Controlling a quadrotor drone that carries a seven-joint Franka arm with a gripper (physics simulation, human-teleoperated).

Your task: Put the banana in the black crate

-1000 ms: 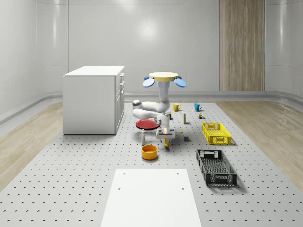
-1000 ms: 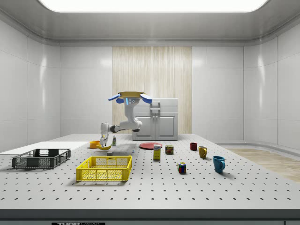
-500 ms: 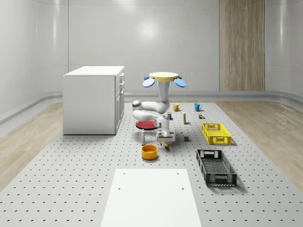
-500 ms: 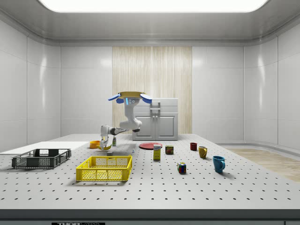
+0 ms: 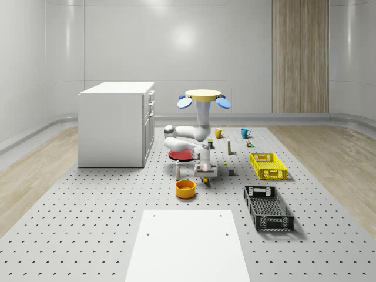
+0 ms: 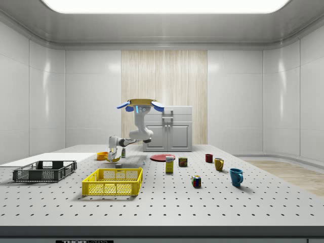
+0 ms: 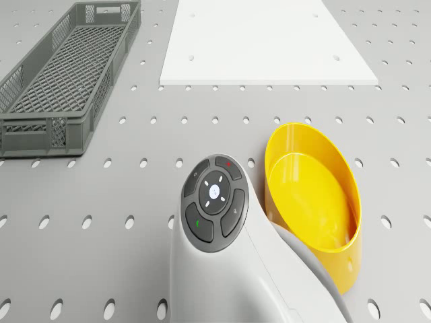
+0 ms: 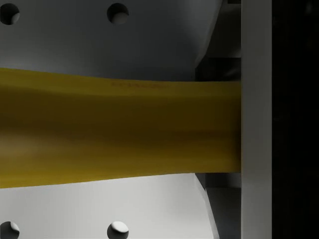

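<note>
The yellow banana [image 5: 205, 180] [image 6: 115, 159] lies on the perforated table, beside the orange bowl [image 5: 185, 188]. My gripper [image 5: 205, 174] [image 6: 114, 156] points straight down onto it. Up close, the banana [image 8: 119, 129] runs across the wrist view and ends flush against a white finger [image 8: 256, 124], so the gripper is shut on it. The drone [image 5: 204, 97] [image 6: 140, 104] hovers above the table behind the gripper, with its arm [image 7: 215, 202] bent down and forward. Toward the whole-scene view's lower right of the gripper stands the black crate [image 5: 276, 222] [image 6: 44, 171] [image 7: 67, 128], with nothing inside.
A yellow crate [image 5: 268, 165] stands beyond the black one. A red plate [image 5: 181, 154] and a small bottle [image 5: 177, 170] sit close to the arm. The white cabinet [image 5: 116, 123] rises at the left, a white board [image 5: 188, 244] lies in front, and mugs [image 5: 245, 133] stand at the back.
The gripper has dropped slightly onto the banana and its fingers have closed in. The drone has held its place.
</note>
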